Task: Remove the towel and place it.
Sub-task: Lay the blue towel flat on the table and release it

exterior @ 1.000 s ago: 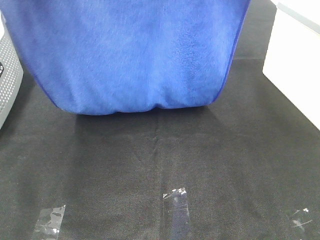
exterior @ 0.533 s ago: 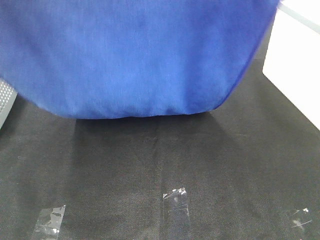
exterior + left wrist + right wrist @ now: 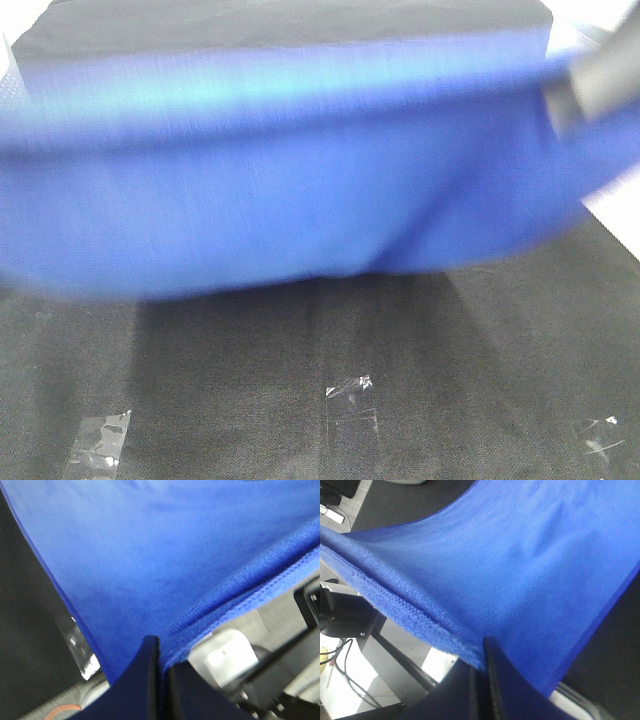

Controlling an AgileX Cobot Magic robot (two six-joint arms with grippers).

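While a second ago the towel (image 3: 300, 220) hung like a curtain filling the top of the high view, now its upper hem has dropped into frame and a strip of the black cloth (image 3: 300, 20) on the far tabletop shows above it! The blue has spread too: it now runs smeared with motion from one side edge of the view to the other, and its lower edge sits lower in the picture than before. The right arm (image 3: 598, 75), unseen earlier, shows as a grey blur at the towel's right end. The clear tape pieces (image 3: 352, 392) on the near cloth lie just where they were. Long axis: straight across, left to right, strung between the two arms, with the hem stretched along the top and the sheet bellying down below it, its bottom edge curving. The towel is up over the middle of the tabletop; whether its lower edge brushes the cloth cannot be told through the blur. Left tool (image 3: 159, 680): fingers together, pinched on the stitched hem. Right tool (image 3: 482, 680): the same, clamped tight on the hem at its end.
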